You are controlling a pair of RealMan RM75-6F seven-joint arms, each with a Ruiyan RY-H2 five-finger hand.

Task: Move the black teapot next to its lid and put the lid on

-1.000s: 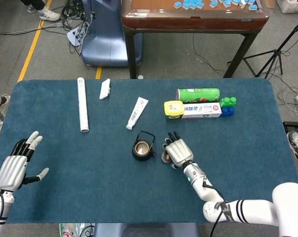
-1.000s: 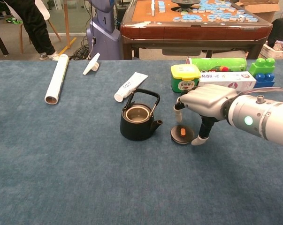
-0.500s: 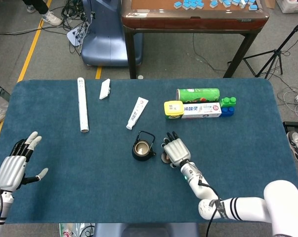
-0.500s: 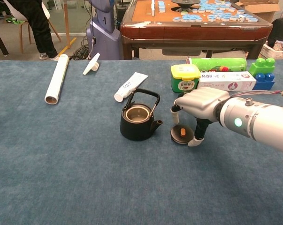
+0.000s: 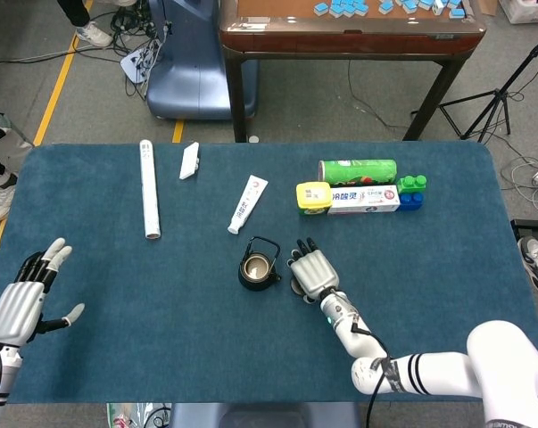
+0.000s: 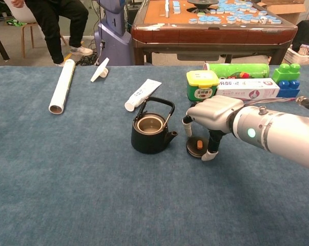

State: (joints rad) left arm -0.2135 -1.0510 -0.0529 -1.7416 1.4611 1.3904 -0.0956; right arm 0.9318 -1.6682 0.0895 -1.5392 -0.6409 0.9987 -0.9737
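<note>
Table [image 6: 67, 195]: dark teal cloth. Teapot [image 6: 150, 134]: black, pale interior. Lid [image 6: 196, 147]: black with an orange knob. Right hand [image 6: 214, 115]: silver-grey shell, black fingers with white tips. Left hand [image 5: 17, 306], lower left of the head view: silver, black between the fingers. Roll [image 6: 61, 85]: white. Canister [image 6: 239, 70]: green.

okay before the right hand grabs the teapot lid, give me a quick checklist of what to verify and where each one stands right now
1. Right hand above the lid: ok, fingers straddle it.
2. Lid actually gripped: not yet, fingertips sit beside its rim.
3. Lid lying flat, knob up: ok.
4. Black teapot upright, mouth open: ok.
5. Teapot beside the lid: ok, spout points toward it.
6. Left hand out of the way: ok, open at the table's far left edge.
</note>
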